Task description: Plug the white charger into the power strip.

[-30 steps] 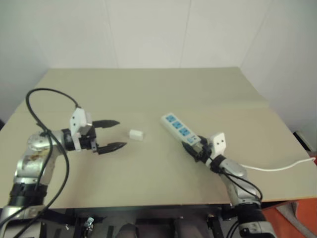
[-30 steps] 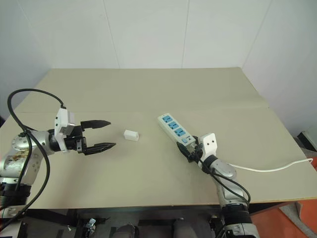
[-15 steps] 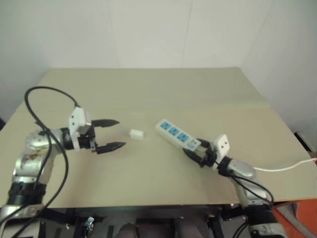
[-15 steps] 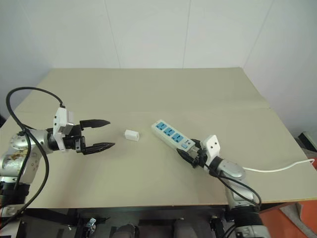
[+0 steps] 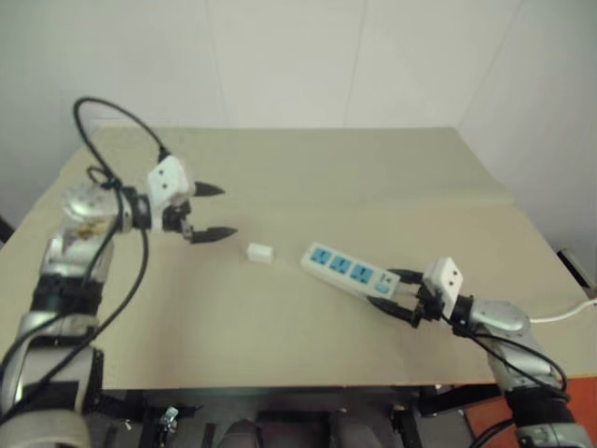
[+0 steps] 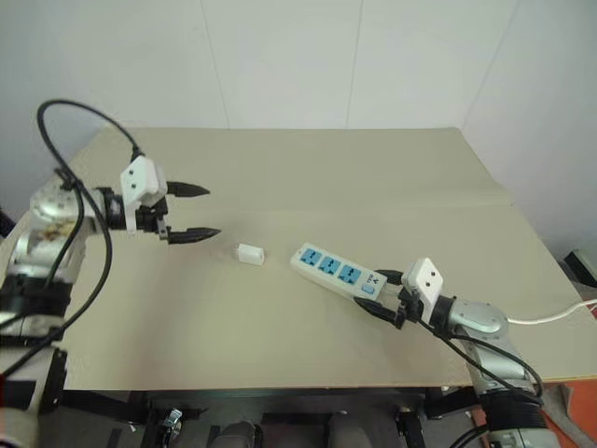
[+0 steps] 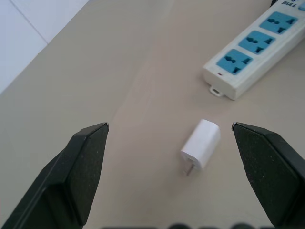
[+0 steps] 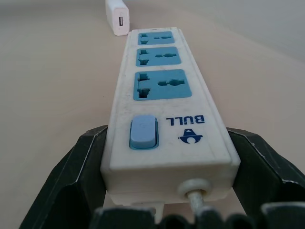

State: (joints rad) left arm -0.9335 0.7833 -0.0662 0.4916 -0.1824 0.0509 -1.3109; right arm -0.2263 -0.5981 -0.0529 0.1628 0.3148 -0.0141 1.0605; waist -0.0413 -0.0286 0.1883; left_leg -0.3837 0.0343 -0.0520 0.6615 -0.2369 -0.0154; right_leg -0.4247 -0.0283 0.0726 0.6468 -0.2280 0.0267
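So I've dragged the power strip (image 6: 338,272) flat, right end effector (image 6: 390,297) clamped on its switch end. Charger (image 6: 249,253) sits on the bench (image 6: 308,177) just off the strip's far end. Left end effector (image 6: 193,213), wide open, has lifted beyond the charger, so pickup's next.

- Desk (image 6: 308,177): you have one beige top, plain and matte, with a faint seam running across its width.
- Wall (image 6: 280,56): you see white panels rising behind the desk's far edge.
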